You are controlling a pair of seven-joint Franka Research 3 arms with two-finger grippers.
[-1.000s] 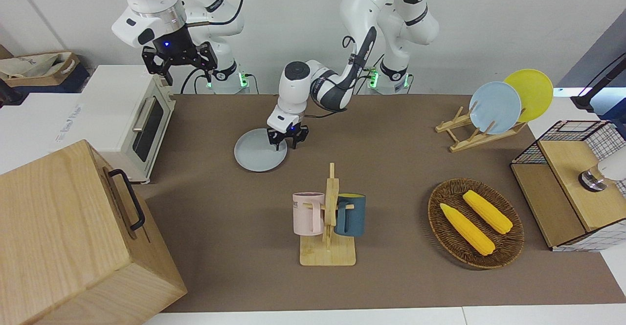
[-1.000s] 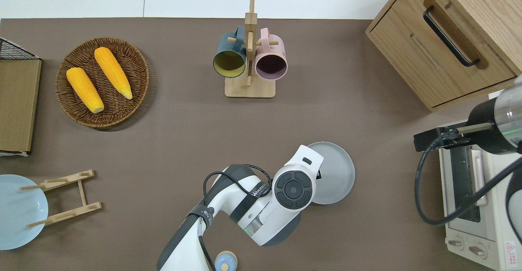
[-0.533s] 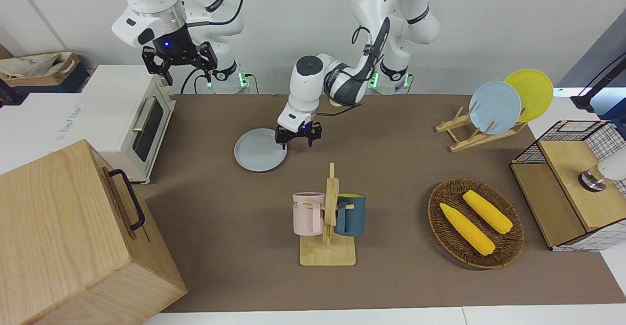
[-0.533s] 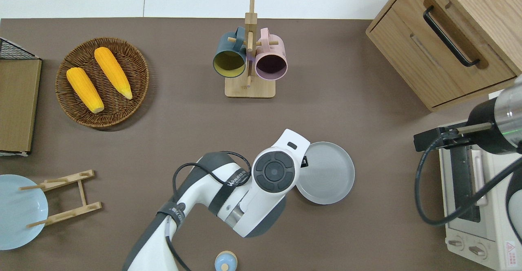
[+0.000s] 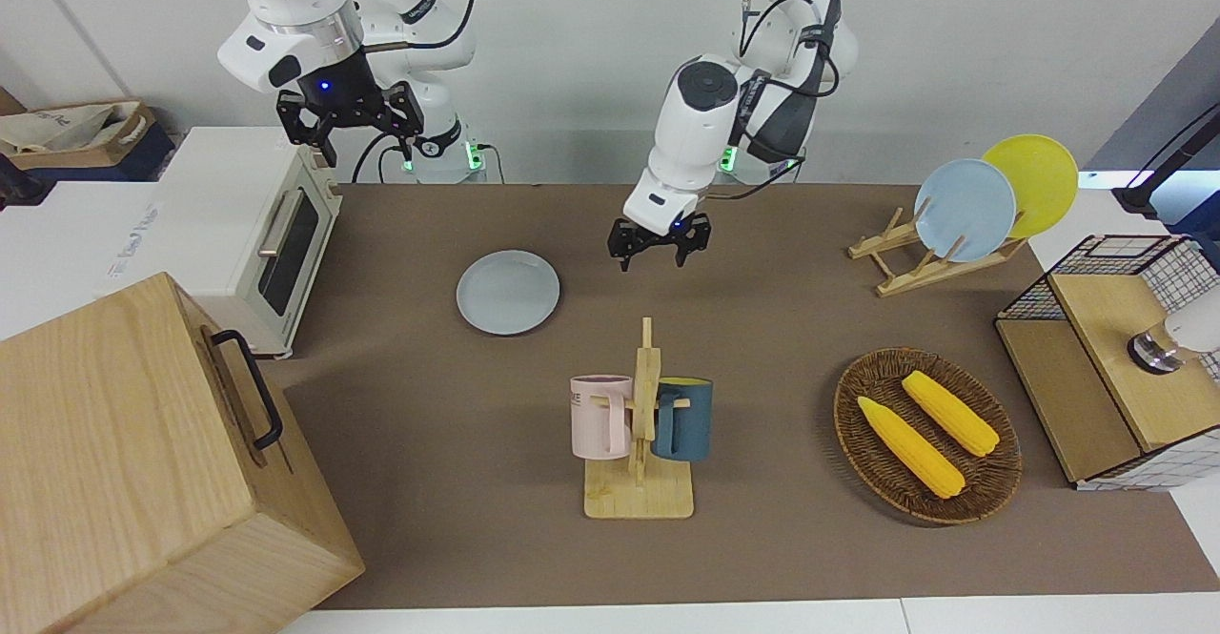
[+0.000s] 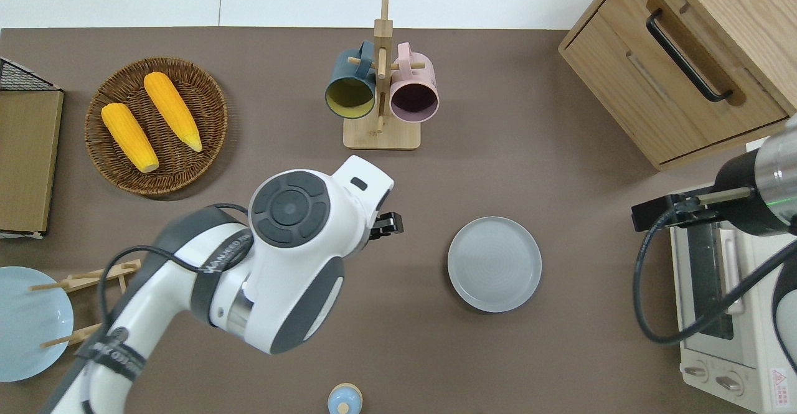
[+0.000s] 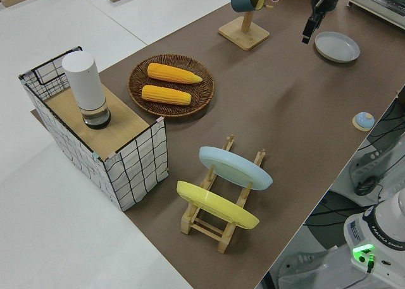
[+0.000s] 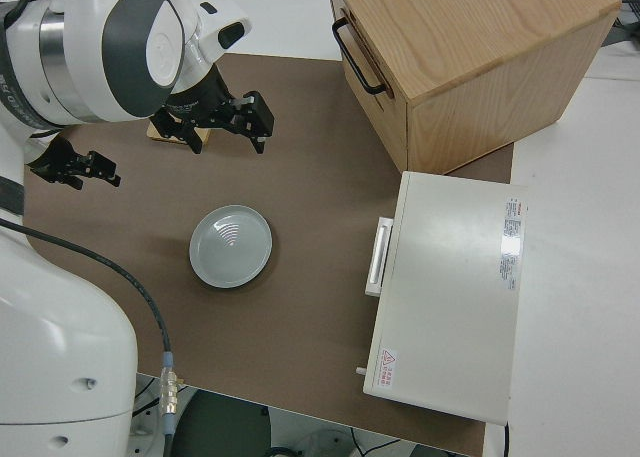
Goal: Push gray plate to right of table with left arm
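Matte, round gray plate [image 6: 494, 264] lies flat; left pincer [image 5: 659, 243] spread wide, empty.

White arms [image 5: 701, 114] with grey joints, black cables

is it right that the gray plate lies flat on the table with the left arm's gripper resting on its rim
Not quite. The gray plate does lie flat on the table, but the left gripper is off it, raised over bare tabletop toward the left arm's end. The overhead view shows the gap.
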